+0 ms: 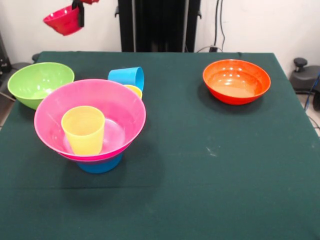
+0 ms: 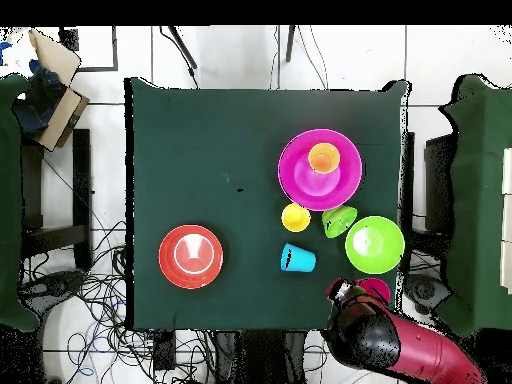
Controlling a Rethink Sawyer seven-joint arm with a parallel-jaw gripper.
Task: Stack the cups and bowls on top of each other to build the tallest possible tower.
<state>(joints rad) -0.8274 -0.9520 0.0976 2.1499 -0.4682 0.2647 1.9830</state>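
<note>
The Sawyer's gripper point(image 1: 80, 12) is showing at the top left edge of the front view, raised well above the table level, with its black fingers point(image 1: 80, 16) clamped on the rim of the small red bowl point(image 1: 63, 20), which is hanging tilted. In the overhead view, the red and black arm point(image 2: 400, 347) is reaching from the lower right toward the table's near right corner, its end point(image 2: 341, 295) hanging just over that edge.
</note>
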